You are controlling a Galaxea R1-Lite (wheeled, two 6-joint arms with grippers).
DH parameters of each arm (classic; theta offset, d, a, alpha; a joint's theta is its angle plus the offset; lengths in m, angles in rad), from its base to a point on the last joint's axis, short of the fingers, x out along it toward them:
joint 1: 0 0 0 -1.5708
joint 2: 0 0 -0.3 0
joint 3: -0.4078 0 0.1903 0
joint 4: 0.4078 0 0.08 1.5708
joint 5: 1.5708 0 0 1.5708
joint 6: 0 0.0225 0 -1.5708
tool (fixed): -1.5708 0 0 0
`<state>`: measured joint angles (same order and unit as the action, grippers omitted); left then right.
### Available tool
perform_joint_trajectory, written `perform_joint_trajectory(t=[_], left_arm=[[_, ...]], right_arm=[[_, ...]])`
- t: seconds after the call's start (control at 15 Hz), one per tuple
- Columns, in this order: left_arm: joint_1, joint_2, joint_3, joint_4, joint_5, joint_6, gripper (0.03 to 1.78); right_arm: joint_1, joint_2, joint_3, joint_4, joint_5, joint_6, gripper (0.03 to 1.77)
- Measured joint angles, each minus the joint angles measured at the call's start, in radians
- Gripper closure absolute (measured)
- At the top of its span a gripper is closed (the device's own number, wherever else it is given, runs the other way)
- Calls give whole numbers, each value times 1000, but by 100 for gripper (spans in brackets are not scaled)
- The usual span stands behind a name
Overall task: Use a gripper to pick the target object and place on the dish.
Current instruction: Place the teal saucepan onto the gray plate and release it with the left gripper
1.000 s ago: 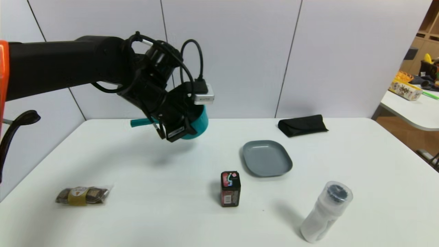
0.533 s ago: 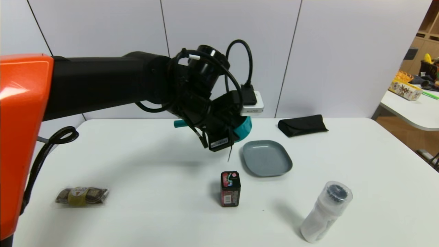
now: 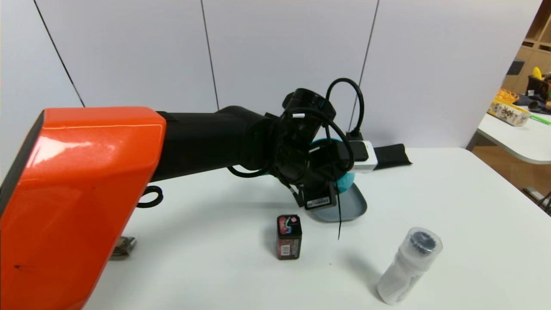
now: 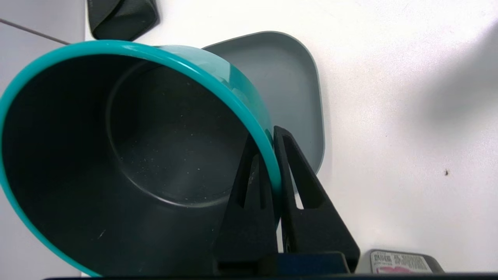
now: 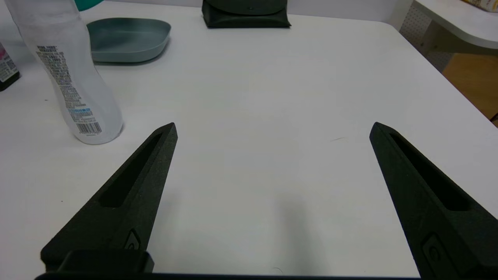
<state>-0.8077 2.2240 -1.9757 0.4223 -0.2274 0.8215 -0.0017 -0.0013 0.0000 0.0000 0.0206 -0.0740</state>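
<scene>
My left gripper (image 3: pixel 328 184) hangs over the dish (image 3: pixel 354 206), a flat grey-blue rounded-square plate, and hides most of it in the head view. Its jaws are shut on the rim of the teal saucepan (image 4: pixel 136 155), one finger inside the dark bowl and one outside (image 4: pixel 267 136). The pan is tilted and held in the air, with the dish (image 4: pixel 284 77) below and behind it. Only slivers of teal (image 3: pixel 345 183) show past the wrist in the head view. The handle is hidden. My right gripper (image 5: pixel 274 126) rests open over bare table on the right, holding nothing.
A black-and-red box (image 3: pixel 289 237) stands just in front of the dish. A translucent bottle (image 3: pixel 409 265) stands at the front right. A black pouch (image 3: pixel 389 155) lies behind the dish. A snack packet (image 3: pixel 122 246) peeks out under my left arm. A side table (image 3: pixel 512 129) stands at the far right.
My left arm has carried the saucepan from the back left of the table rightward, to above the dish, and a little lower. The grip has stayed shut. Nothing else moved.
</scene>
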Motion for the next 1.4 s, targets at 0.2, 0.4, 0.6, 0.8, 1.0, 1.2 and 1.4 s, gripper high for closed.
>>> perform_joint_trajectory(t=[0.2, 0.4, 0.6, 0.8, 1.0, 1.2, 1.4], left_arm=[[-9, 33, 0, -20, 0, 0, 169], [-9, 58, 0, -21, 0, 0, 169], [-9, 78, -1, -21, 0, -2, 169], [-9, 86, -1, -20, 0, -2, 169], [-8, 87, -1, -20, 0, -4, 169], [-9, 86, -2, -19, 0, -4, 122], [-9, 84, -2, -15, 0, -4, 86]], right_arm=[[0, 0, 0, 0, 0, 0, 9], [0, 0, 0, 0, 0, 0, 9], [0, 0, 0, 0, 0, 0, 9], [0, 0, 0, 0, 0, 0, 9], [0, 0, 0, 0, 0, 0, 9], [0, 0, 0, 0, 0, -1, 9], [0, 0, 0, 0, 0, 0, 9]])
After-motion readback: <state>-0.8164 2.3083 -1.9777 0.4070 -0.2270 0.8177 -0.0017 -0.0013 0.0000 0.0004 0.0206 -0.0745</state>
